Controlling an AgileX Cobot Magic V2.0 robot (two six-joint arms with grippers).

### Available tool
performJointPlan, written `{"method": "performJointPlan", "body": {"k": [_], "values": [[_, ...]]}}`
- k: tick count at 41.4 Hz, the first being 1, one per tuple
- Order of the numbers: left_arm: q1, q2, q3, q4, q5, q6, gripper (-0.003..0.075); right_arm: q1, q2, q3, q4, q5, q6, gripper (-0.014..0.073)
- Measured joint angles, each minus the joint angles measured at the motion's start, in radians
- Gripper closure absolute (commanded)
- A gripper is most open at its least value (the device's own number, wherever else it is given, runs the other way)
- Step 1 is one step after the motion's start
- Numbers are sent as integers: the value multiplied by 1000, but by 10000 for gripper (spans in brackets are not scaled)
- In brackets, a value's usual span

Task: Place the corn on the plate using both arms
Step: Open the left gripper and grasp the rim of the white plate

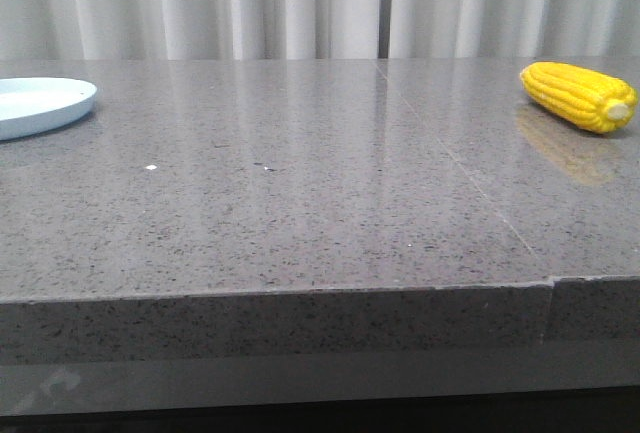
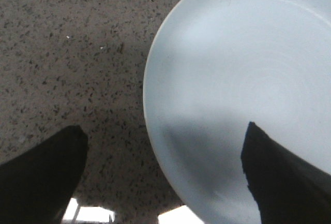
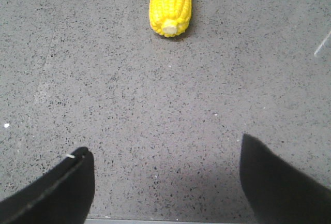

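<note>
The yellow corn [image 1: 580, 96] lies on the grey stone table at the far right, pale stub toward the front right. In the right wrist view the corn [image 3: 170, 4] lies ahead of my right gripper [image 3: 165, 154], which is open, empty and well short of it. The pale blue-white plate [image 1: 40, 105] sits at the far left edge of the front view, partly cut off. In the left wrist view the plate [image 2: 243, 84] fills most of the frame; my left gripper [image 2: 164, 140] is open and empty above its rim, one finger over the plate, the other over the table. Neither arm shows in the front view.
The grey speckled table [image 1: 300, 203] has its front edge [image 1: 280, 298] close to the camera, with a seam running from the front right toward the back left. White curtains hang behind the table. A small white speck [image 1: 151, 167] lies on the table left of centre.
</note>
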Motion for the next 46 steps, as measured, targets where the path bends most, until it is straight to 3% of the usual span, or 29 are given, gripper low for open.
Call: {"method": "performJointPlan", "body": {"k": [11, 14, 32, 46], "values": [[0, 121, -69, -6, -15, 0, 138, 0, 0, 0, 0, 0, 0, -8], [0, 135, -78, -6, -16, 0, 176, 0, 0, 0, 0, 0, -2, -8], [2, 151, -85, -7, -47, 0, 742, 0, 0, 0, 0, 0, -2, -8], [-4, 123, -85, -49, -47, 0, 740, 0, 0, 0, -2, 0, -2, -8]]}}
